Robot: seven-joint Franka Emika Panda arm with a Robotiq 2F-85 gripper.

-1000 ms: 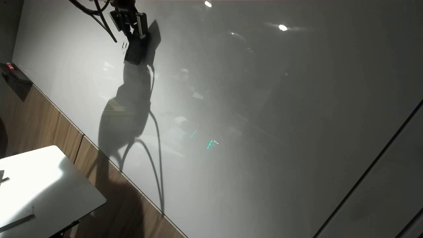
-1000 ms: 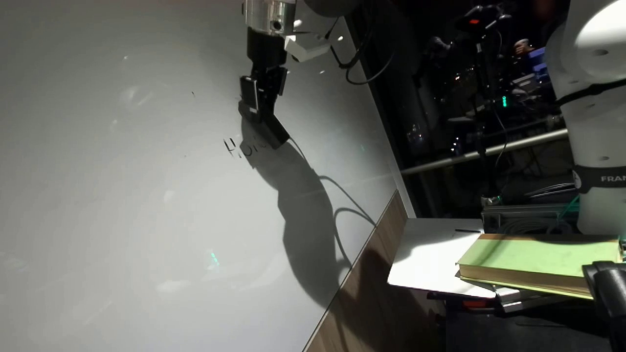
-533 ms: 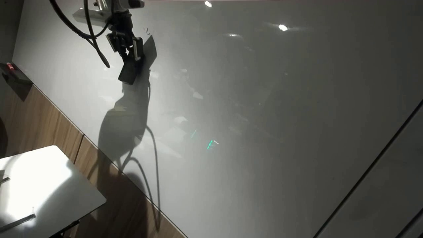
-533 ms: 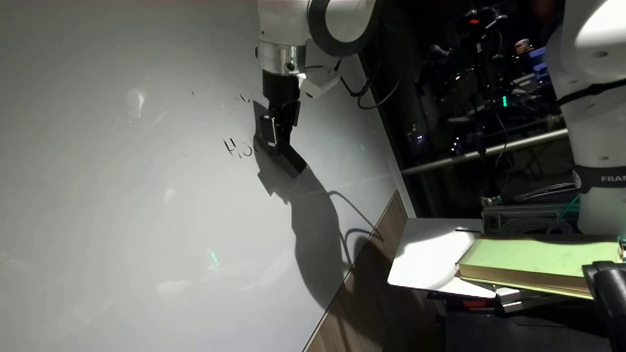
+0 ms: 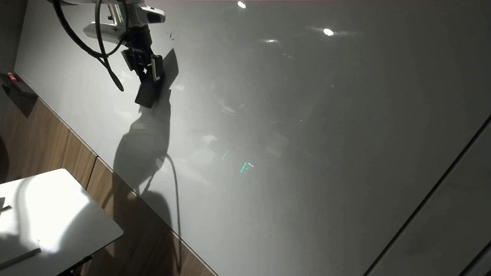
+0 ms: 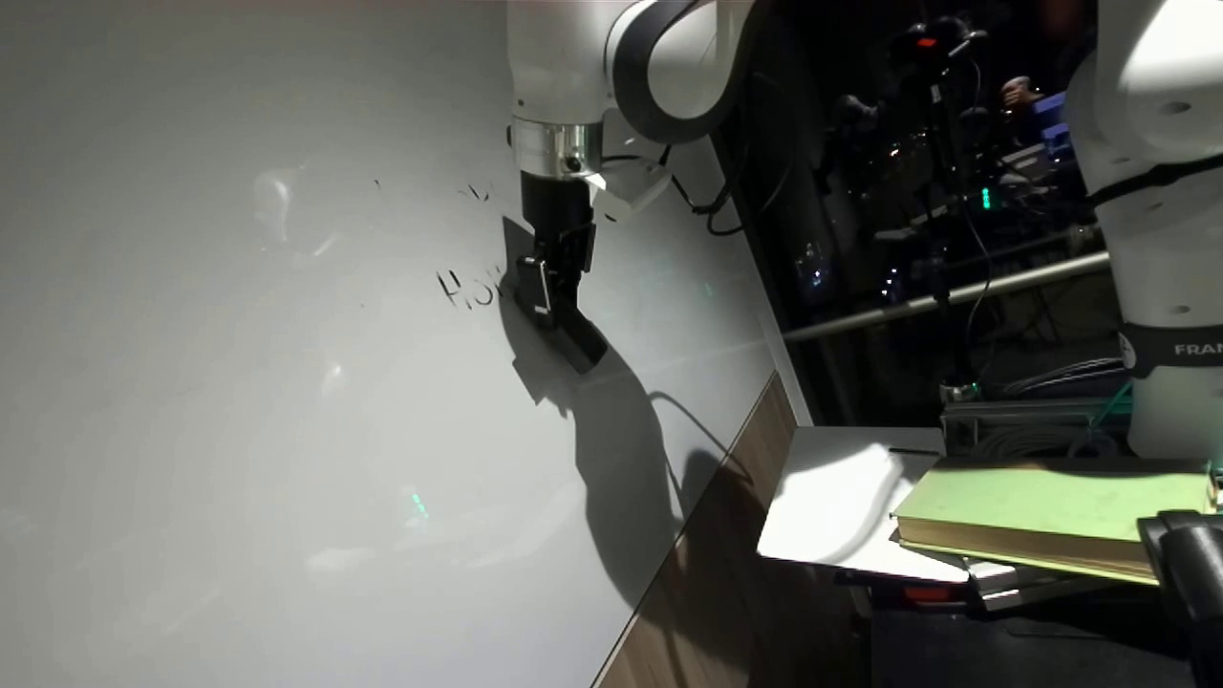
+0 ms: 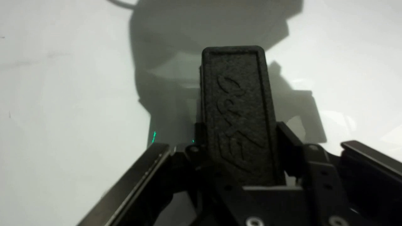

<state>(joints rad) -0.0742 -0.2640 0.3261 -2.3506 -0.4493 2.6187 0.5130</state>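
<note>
A dark grey felt eraser (image 7: 237, 94) with raised lettering fills the middle of the wrist view. My gripper (image 7: 243, 141) is shut on its two long sides. In both exterior views the eraser (image 5: 147, 94) (image 6: 579, 344) slants downward from the gripper (image 6: 557, 287), close against the whiteboard (image 6: 239, 401); whether it touches the surface I cannot tell. Black handwriting (image 6: 465, 289) beginning with an H shows just beside the gripper, its right end hidden by the gripper and its shadow. Higher up are faint leftover strokes (image 6: 475, 193).
Wood panelling (image 5: 65, 142) borders the board's lower edge. A white tabletop (image 5: 50, 211) juts out below it, and a thick green book (image 6: 1041, 502) lies there. A dark holder (image 5: 19, 86) with a red item sits at the board's edge. Cables (image 5: 101, 46) hang beside the wrist.
Gripper and eraser have slid down the board in both exterior views, slowing in the last half second. Faint strokes above have come into view. The grip stays the same.
</note>
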